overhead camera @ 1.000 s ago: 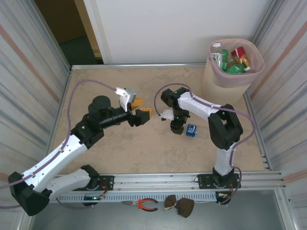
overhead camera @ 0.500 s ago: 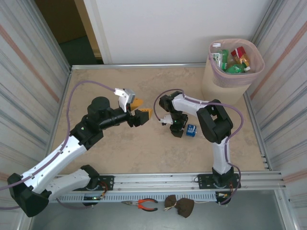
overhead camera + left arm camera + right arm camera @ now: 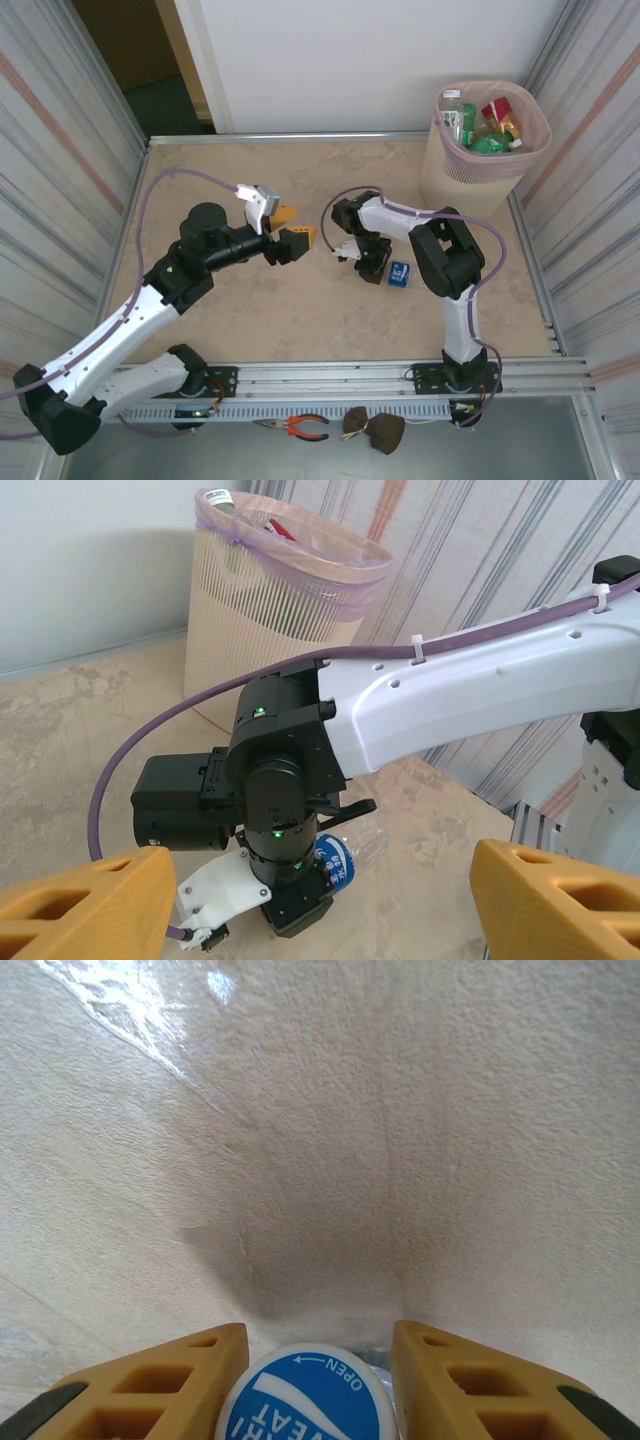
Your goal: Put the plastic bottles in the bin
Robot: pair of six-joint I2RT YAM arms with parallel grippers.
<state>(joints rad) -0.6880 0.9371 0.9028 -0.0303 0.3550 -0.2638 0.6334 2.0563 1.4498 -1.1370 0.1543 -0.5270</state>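
A clear plastic bottle (image 3: 399, 273) with a blue label lies on its side on the beige table, right of centre. My right gripper (image 3: 375, 268) points down at its left end. In the right wrist view, its round blue cap (image 3: 305, 1400) sits between the orange fingers (image 3: 160, 1375), which are closing in on it from both sides. The left wrist view shows the blue label (image 3: 338, 865) beside the right wrist. My left gripper (image 3: 297, 225) hovers open to the left, fingers (image 3: 90, 900) wide apart. The beige bin (image 3: 470, 170) with its pink liner stands at the back right and holds several bottles (image 3: 485, 125).
Striped walls close in the table on the left and right. Orange-handled pliers (image 3: 300, 427) and a brown cloth lump (image 3: 375, 428) lie on the front ledge beyond the rail. A purple cable (image 3: 150, 740) loops off the right arm.
The right gripper's fingers are closing in on the bottle's cap, and the right arm's elbow has folded in to the left. The left arm has hardly moved.
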